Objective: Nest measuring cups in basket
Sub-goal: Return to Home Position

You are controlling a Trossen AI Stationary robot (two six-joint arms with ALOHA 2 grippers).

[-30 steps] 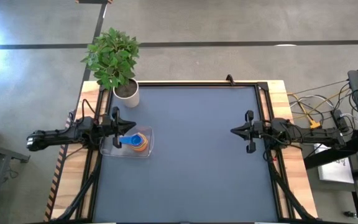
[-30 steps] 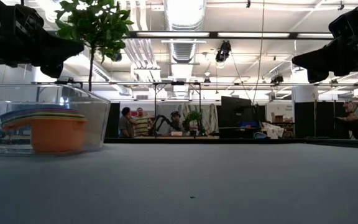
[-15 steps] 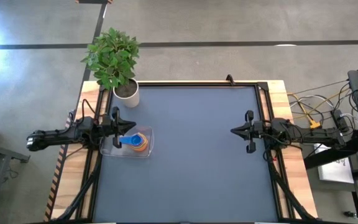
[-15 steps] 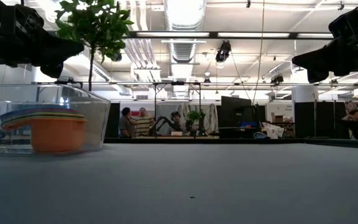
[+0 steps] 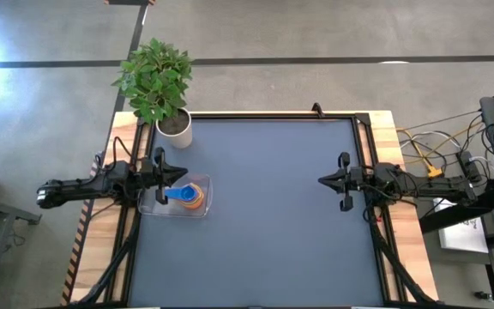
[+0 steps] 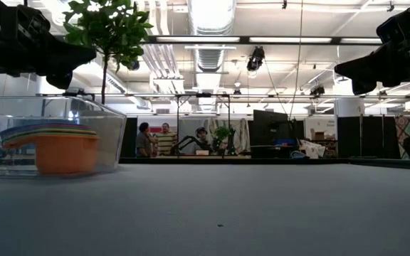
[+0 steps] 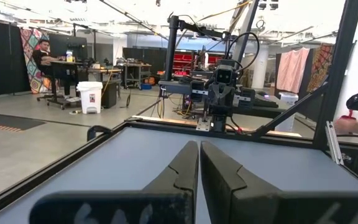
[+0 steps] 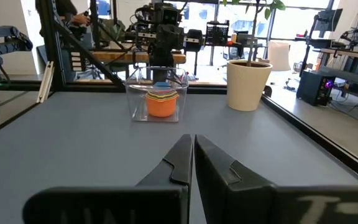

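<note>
From where I'm standing this one looks pretty much done. The cups (image 5: pixel 187 196) sit as one nested stack, blue on top and orange showing at the bottom, inside the basket (image 5: pixel 150 209). The basket is on the table (image 5: pixel 273 232) just beside the pot (image 5: pixel 175 127), on the side of it toward the front edge. From table height the stack sits low behind the clear wall, with nothing poking over the rim. I can't spot a loose cup anywhere else on the table.

The left gripper (image 5: pixel 181 176) hangs in the air over the pot-side edge of the basket, clear of the cups. Its jaws are pressed together with nothing in them. The right gripper (image 5: pixel 322 180) is well apart from the pot, way over at the opposite side of the table. It's also raised, jaws pressed together and empty, pointing across toward the basket.

My read is that the nesting part is finished and the step in hand is just the arms going to their rest pose. Both look tucked in at their own sides, so there may be little or nothing left to move. If the left arm does have some travel to go, it wants to go up and outward, not down. The basket rim is right under it, and a light clear tray like that would probably slide if clipped. No grabbing needed from either one.
</note>
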